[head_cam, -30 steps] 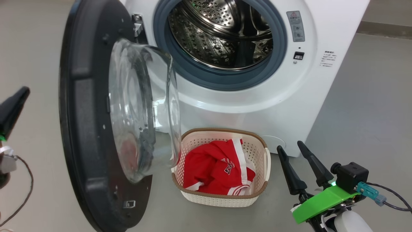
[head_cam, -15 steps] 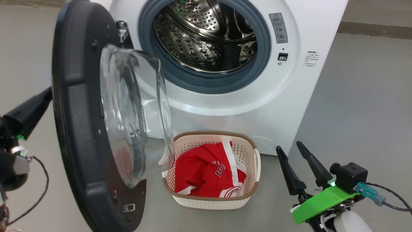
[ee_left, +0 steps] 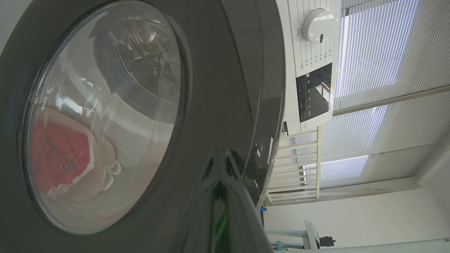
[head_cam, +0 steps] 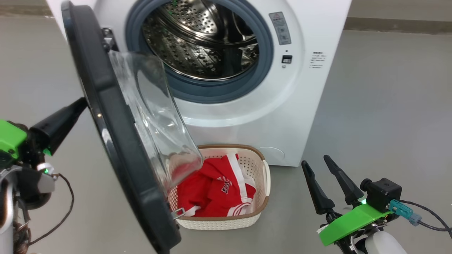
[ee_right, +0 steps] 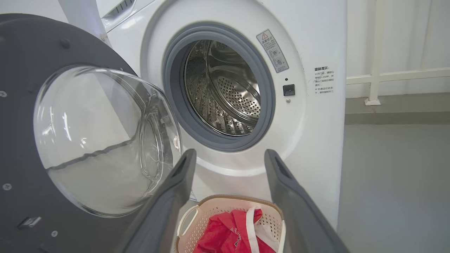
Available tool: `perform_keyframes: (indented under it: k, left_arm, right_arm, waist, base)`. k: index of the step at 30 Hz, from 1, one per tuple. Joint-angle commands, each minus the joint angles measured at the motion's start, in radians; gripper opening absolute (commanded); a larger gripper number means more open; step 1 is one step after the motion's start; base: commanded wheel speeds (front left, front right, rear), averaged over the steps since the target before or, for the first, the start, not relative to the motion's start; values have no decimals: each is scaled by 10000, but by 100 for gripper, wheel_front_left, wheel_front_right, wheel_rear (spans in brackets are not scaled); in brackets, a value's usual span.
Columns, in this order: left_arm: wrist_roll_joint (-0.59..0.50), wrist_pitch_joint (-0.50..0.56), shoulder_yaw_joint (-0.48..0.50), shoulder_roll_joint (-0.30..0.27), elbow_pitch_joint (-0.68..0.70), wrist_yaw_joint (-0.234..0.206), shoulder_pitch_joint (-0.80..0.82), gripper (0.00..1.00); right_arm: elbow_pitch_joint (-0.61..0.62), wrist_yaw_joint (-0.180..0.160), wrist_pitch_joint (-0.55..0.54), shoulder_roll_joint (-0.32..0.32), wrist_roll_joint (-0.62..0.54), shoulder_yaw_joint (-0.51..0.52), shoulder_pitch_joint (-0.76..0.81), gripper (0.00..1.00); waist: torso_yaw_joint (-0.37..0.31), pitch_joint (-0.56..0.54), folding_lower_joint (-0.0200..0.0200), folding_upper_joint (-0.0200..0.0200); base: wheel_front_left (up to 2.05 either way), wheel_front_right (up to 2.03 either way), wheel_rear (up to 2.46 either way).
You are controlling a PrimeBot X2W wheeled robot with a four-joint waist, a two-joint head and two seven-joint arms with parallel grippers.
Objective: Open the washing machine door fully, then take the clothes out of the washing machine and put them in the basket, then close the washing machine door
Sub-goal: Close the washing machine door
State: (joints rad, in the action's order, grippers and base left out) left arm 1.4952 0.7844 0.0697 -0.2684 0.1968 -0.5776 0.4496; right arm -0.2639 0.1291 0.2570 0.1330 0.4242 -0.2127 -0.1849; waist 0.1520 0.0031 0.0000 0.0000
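The door (head_cam: 114,137) stands half swung, edge-on at the left of the head frame, with its glass bowl facing the machine (head_cam: 303,88). The left claw (head_cam: 79,106), pressed together, meets the door's outer face from the left, so that arm is nearer to push it shut. The right claw (head_cam: 315,160) hangs spread at lower right, holding nothing. The clothes (head_cam: 212,194) lie in the basket (head_cam: 261,208) at bottom centre
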Motion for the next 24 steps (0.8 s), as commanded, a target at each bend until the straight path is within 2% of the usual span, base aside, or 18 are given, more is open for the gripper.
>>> perform_keyframes:
  k: [1, 18, 24]
  left_arm:
    - [-59, 19, 178, -142, 344, 3, 92, 0]
    - [-258, -568, 324, 188, -23, 271, 798, 0]
    - [-368, -860, 337, 343, -294, 520, 1192, 0]
  right_arm:
    - [262, 16, 48, -7, -12, -195, -330, 100]
    - [455, 16, 48, -150, -188, -5, -565, 100]
    - [502, 16, 48, -208, -236, 52, -682, 100]
  waist:
    - [-333, 130, 0, 0]
    - [-2155, 797, 0, 0]
    - [-2718, 1037, 0, 0]
  base:
    - [0, 0, 0]
    - [0, 0, 0]
    - [0, 0, 0]
